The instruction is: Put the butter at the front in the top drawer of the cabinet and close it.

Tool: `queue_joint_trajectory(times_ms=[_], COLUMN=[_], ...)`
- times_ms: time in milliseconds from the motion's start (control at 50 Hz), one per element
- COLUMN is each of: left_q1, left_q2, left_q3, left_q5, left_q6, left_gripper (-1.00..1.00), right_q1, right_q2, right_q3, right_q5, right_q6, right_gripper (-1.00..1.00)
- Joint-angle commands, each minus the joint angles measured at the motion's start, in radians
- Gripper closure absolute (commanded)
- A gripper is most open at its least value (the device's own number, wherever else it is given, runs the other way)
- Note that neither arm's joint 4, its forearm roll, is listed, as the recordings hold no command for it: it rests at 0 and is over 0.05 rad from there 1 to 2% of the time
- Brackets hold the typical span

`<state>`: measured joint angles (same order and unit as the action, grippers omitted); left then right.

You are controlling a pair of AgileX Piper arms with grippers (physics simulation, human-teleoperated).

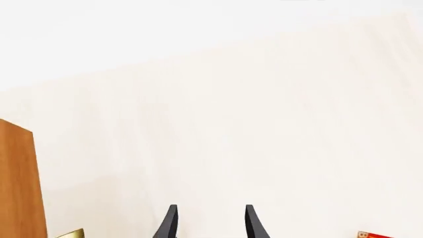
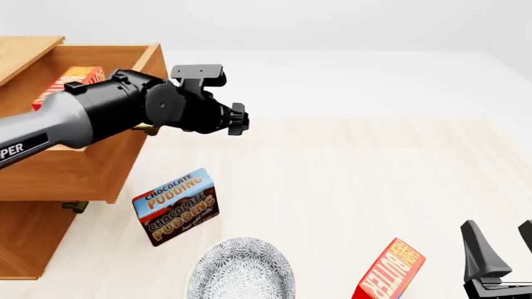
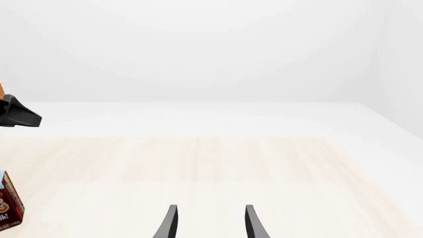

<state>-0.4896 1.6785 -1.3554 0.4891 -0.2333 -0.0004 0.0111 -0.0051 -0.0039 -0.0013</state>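
Note:
The butter at the front stands tilted on the table near its front edge, a red carton with an orange face; a corner of a red carton shows in the left wrist view. The cabinet stands at the left with its top drawer pulled out, and a look-alike carton lies inside. My left arm reaches across the drawer; my left gripper is open and empty over bare table. My right gripper is open and empty, just right of the front butter.
A brown-and-blue chocolate pudding box stands in front of the drawer and also shows in the right wrist view. A patterned grey plate lies at the front centre. The cabinet side and a brass handle edge the left wrist view.

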Motion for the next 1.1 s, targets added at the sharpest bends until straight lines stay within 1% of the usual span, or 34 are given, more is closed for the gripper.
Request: queue_joint_trajectory(times_ms=[20, 160, 500, 880, 1100], left_q1=[0.044, 0.06, 0.141, 0.265, 0.304], left_q2=[-0.027, -0.036, -0.111, -0.215, -0.255], left_q3=[0.039, 0.056, 0.109, 0.216, 0.261], left_q5=[-0.003, -0.009, 0.012, 0.001, -0.009], left_q6=[0.009, 0.01, 0.036, 0.054, 0.053], left_gripper=[-1.0, -1.0, -1.0, -1.0, -1.0], right_q1=[0.0, 0.0, 0.0, 0.0, 0.0], right_q2=[-0.001, -0.001, -0.001, -0.001, -0.001], right_q3=[0.001, 0.001, 0.001, 0.001, 0.001], right_q5=[0.0, 0.0, 0.0, 0.0, 0.0], right_q6=[0.0, 0.0, 0.0, 0.0, 0.0], right_gripper=[-1.0, -1.0, -1.0, -1.0, -1.0])
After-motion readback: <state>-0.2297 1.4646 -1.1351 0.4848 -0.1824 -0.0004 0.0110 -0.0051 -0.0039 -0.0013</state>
